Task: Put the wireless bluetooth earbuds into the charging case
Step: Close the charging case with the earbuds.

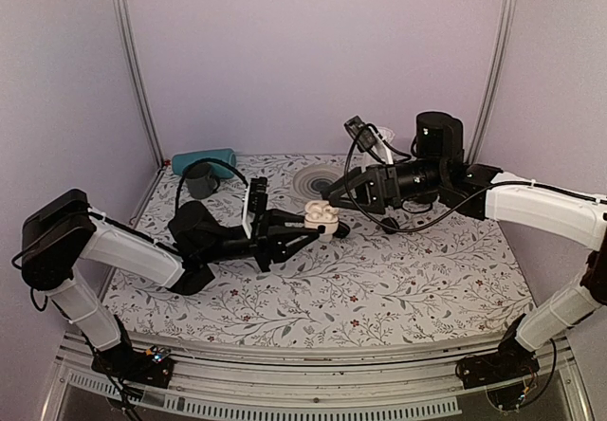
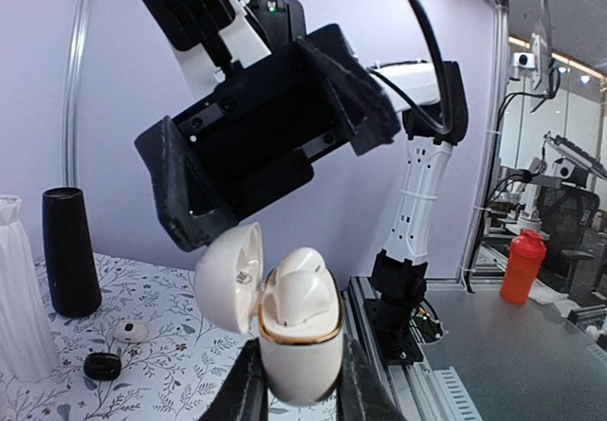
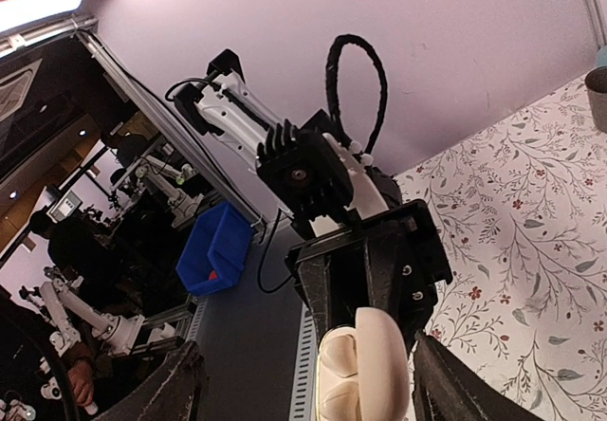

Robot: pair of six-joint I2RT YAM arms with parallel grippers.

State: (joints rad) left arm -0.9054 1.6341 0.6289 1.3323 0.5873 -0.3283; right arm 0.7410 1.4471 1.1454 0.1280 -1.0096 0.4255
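The charging case (image 2: 299, 355) is off the table (image 1: 398, 279), held in the air over its middle and a little toward the far edge. Its lid (image 2: 228, 274) is swung open to one side. Above the gold rim of the body stand rounded glossy white shapes that I take to be the earbuds (image 2: 299, 288), sitting in the wells. The right wrist view shows two such lumps beside the lid, but no view shows whether each is pushed fully home. The left gripper (image 2: 299, 383) is clenched on the lower body of the case, one finger on either side, and holds it upright. The right gripper (image 2: 285, 170) hangs just above the open case with its fingers spread wide and nothing between them. It looks very close to the lid, but I cannot tell whether it touches it. By my reading the inserting step is at or close to its end. The next move calls for checking that both buds are seated, perhaps a light downward press from the right fingers, while the left hand keeps the case steady and level so nothing tips out. Closing the lid would need a gentle push on its outer face. Down on the table, near one corner, lie a small white oval pod (image 2: 128, 331) and a black pod (image 2: 101, 366) beside a black cylinder (image 2: 71, 250) and a ribbed white vase (image 2: 17, 288). A mug (image 1: 199, 179) and a teal cylinder (image 1: 204, 160) sit at the far left corner.
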